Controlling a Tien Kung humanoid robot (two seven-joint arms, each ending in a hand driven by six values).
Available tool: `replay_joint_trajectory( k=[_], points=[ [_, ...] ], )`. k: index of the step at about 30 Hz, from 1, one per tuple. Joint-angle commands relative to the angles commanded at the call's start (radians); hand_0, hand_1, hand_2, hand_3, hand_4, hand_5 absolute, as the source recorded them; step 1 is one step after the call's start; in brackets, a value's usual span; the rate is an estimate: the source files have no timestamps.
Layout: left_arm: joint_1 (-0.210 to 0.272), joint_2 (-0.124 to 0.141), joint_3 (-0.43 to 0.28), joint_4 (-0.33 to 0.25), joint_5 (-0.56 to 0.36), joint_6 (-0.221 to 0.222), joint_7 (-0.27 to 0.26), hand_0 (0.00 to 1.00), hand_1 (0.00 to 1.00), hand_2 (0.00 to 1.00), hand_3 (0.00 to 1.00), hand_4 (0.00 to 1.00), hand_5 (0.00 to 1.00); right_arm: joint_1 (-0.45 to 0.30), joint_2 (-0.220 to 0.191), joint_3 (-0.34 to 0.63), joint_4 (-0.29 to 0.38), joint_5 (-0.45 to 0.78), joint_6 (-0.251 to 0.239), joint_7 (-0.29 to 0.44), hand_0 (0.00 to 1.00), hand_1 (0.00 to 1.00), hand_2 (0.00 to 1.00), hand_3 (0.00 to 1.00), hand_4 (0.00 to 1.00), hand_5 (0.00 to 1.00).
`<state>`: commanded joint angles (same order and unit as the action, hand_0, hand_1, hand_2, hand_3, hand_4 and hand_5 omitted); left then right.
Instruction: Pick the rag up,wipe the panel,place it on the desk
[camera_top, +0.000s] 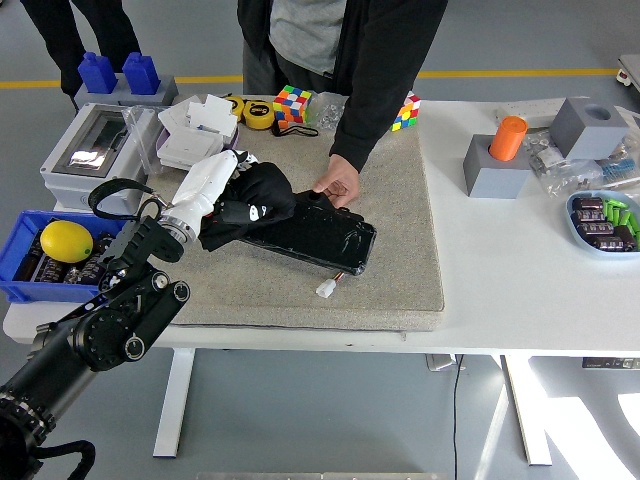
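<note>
A black glossy panel lies on the grey mat in the middle of the table. My left hand, white-shelled on a black arm, is shut on a black rag and pulls it leftward over the panel's left end. A person's hand rests on the panel's far edge and holds it down. A small white connector on a wire lies just in front of the panel. My right hand does not show.
A blue bin with a lemon stands at the near left, a grey electrical box behind it. A tray of white parts, cubes, an orange cylinder in a grey block and a parts dish lie around the mat.
</note>
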<state>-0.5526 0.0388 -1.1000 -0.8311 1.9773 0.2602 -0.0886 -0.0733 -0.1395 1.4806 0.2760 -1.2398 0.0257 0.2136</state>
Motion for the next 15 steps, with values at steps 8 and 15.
replay_joint_trajectory(
  k=[8,15],
  points=[
    [0.006,0.022,-0.093,0.035,0.024,0.002,-0.006,0.214,0.241,0.336,0.544,0.7,0.002,0.0,-0.002,0.001,0.0,0.001,0.0,0.0,0.6,0.577,0.515,0.524,0.973,0.404],
    [0.04,0.035,-0.174,-0.003,0.023,0.009,-0.014,0.214,0.24,0.336,0.545,0.7,0.002,-0.002,-0.002,0.001,0.001,-0.001,0.0,0.0,0.6,0.577,0.515,0.524,0.974,0.403]
  ],
)
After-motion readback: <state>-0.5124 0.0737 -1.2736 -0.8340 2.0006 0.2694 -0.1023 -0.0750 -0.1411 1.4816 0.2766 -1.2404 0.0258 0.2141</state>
